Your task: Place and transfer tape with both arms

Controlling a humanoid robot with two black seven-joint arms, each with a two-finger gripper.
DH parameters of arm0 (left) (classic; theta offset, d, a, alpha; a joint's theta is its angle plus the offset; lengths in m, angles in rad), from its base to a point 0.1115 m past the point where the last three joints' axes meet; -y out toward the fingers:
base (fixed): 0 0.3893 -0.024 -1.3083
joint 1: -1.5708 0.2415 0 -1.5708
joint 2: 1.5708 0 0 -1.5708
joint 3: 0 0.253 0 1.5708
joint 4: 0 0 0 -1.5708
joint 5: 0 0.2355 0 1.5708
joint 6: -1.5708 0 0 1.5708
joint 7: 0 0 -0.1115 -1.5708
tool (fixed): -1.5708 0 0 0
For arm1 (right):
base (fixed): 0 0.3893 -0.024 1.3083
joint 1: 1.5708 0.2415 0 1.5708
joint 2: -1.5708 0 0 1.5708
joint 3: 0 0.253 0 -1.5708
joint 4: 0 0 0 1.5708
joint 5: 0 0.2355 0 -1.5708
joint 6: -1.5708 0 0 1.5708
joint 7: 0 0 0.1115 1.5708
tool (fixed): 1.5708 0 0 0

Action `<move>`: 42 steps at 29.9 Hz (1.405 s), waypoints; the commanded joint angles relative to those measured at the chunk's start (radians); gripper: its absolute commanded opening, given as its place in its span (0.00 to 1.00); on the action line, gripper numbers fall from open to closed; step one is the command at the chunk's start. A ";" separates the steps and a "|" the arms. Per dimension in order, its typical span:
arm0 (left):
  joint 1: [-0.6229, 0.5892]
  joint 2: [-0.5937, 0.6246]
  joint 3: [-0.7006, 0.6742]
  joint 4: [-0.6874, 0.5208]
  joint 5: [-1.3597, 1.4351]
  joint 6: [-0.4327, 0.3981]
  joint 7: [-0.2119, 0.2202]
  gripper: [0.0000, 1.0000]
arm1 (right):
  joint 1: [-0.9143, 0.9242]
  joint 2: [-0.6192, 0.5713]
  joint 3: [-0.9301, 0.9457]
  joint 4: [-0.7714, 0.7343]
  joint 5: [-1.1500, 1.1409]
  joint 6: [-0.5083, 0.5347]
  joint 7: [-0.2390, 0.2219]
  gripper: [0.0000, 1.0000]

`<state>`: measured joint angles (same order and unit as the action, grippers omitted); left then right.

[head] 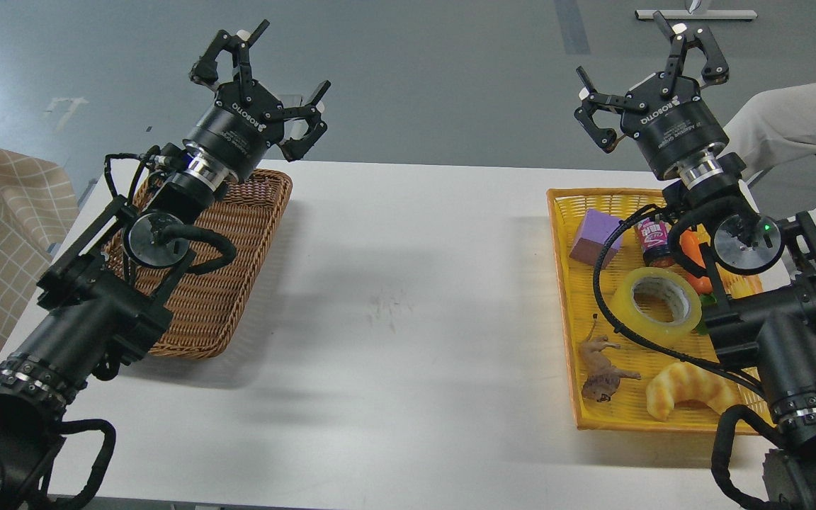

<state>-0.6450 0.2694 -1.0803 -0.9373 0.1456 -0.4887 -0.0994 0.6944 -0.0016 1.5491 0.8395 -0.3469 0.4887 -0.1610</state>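
Left gripper (266, 78) raised, fingers spread apart, holding nothing; brown wicker basket (252, 212) lies just below and behind it. Right gripper (652, 78) likewise raised and spread, empty. Tape (656, 306) lies flat in the yellow tray (564, 283), well below the right gripper, beside that arm's forearm. Purple block (594, 237), croissant (684, 397) and what looks like a toy animal (603, 368) share the tray. White table (408, 297) underneath.

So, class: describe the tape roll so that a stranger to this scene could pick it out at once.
Look to the yellow tray on the right side of the white table. In its middle, beside the black right arm, lies the tape. It is the only ring-shaped item there: translucent yellow around a pale core, unlike the solid curved croissant nearer the front.
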 commanded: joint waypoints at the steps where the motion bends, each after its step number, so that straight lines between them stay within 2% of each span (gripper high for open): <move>1: 0.002 0.001 -0.009 0.000 0.000 0.000 -0.006 0.98 | -0.003 -0.001 0.005 0.001 0.002 0.000 0.000 1.00; 14: 0.018 -0.004 0.002 -0.001 -0.001 0.000 0.003 0.98 | -0.009 0.000 0.005 -0.003 0.002 0.000 0.000 1.00; 42: 0.018 -0.009 0.003 -0.001 -0.001 0.000 -0.010 0.98 | -0.012 -0.018 -0.007 0.003 -0.003 0.000 -0.005 1.00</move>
<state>-0.6274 0.2608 -1.0785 -0.9388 0.1428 -0.4887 -0.1082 0.6840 -0.0161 1.5420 0.8424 -0.3491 0.4887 -0.1650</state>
